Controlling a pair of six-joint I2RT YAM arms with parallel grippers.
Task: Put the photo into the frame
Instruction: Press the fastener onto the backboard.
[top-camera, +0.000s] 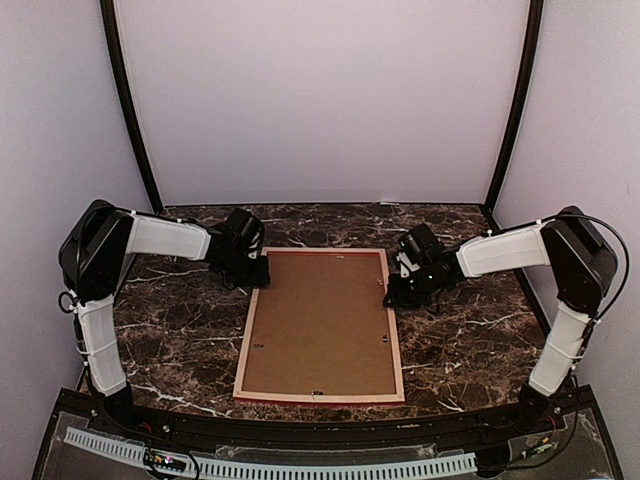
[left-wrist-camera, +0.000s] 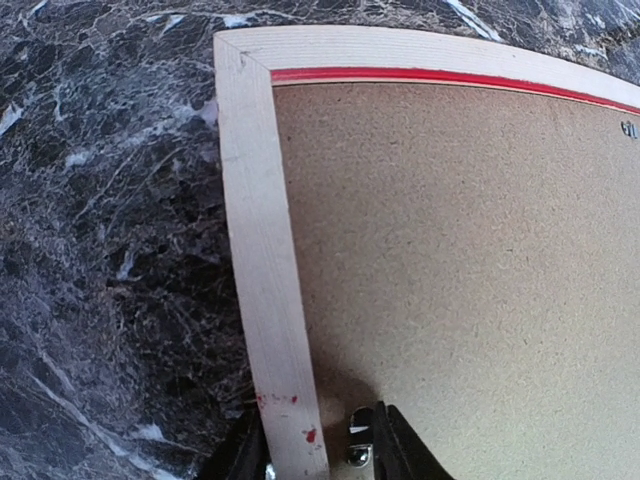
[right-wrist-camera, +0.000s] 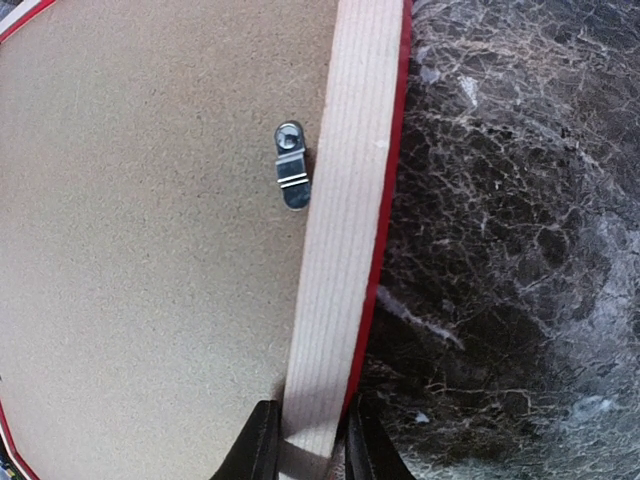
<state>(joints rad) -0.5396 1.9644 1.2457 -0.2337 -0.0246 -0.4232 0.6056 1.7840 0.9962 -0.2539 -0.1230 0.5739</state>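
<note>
The frame (top-camera: 396, 340) lies back side up on the marble table (top-camera: 180, 340), its pale wood rails around a brown backing board (top-camera: 320, 325). No photo is in view. My left gripper (top-camera: 252, 272) is at the frame's far left corner. In the left wrist view it (left-wrist-camera: 315, 455) is open, straddling the rail (left-wrist-camera: 255, 220) and a small metal clip (left-wrist-camera: 360, 440), with the inner finger against the clip. My right gripper (top-camera: 398, 290) is at the far right rail. In the right wrist view it (right-wrist-camera: 310, 445) is part open around that rail (right-wrist-camera: 345, 220), just short of a metal clip (right-wrist-camera: 292, 165).
More small clips sit on the board's right side (top-camera: 386, 338), left side (top-camera: 258, 345) and near edge (top-camera: 316, 392). Pale walls enclose the table on three sides. A black ledge with a cable chain (top-camera: 300, 465) runs along the near edge.
</note>
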